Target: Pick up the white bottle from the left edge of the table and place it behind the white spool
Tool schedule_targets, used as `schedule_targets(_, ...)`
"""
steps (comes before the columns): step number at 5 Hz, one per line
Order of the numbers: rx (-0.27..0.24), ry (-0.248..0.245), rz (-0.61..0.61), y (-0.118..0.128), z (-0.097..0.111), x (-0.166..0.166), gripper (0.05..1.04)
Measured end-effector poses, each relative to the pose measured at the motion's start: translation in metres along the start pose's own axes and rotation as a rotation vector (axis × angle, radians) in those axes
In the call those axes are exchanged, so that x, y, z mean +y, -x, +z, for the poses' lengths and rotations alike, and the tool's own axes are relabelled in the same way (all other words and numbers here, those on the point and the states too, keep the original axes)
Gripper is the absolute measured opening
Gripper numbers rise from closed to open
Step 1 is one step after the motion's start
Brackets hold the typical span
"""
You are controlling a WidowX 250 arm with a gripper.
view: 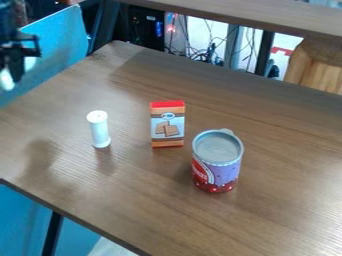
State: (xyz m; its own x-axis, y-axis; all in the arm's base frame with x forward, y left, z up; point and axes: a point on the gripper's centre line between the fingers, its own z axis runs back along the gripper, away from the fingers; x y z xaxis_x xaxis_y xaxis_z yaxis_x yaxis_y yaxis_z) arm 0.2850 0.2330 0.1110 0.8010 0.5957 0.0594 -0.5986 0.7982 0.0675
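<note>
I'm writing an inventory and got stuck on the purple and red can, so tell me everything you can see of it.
The can is a short, wide cylinder standing upright on the brown table, nearer the camera than the orange box and apart from it. Its side is purple with a red, white-lettered patch and a dark red, pale-dotted band below. A pale rim with a small tab rings the grey top, which looks like a plastic lid.

Beyond the brown table (280, 215), tangled cables (199, 56) show between a blue panel (61, 42) and some wooden furniture (323, 67).

Black arm (16, 49) at upper left, pointing down.
</note>
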Motion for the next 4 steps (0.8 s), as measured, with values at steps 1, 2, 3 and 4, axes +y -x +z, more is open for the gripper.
schedule_targets(1, 0.025, -0.005, -0.04, -0.005, -0.007, -0.015, 0.307)
schedule_targets(2, 0.044, -0.027, -0.037, -0.013, -0.018, -0.022, 0.307)
schedule_targets(3, 0.061, -0.043, -0.066, -0.019, -0.025, -0.039, 0.307)
schedule_targets(4, 0.079, -0.054, -0.104, -0.028, -0.034, -0.057, 0.307)
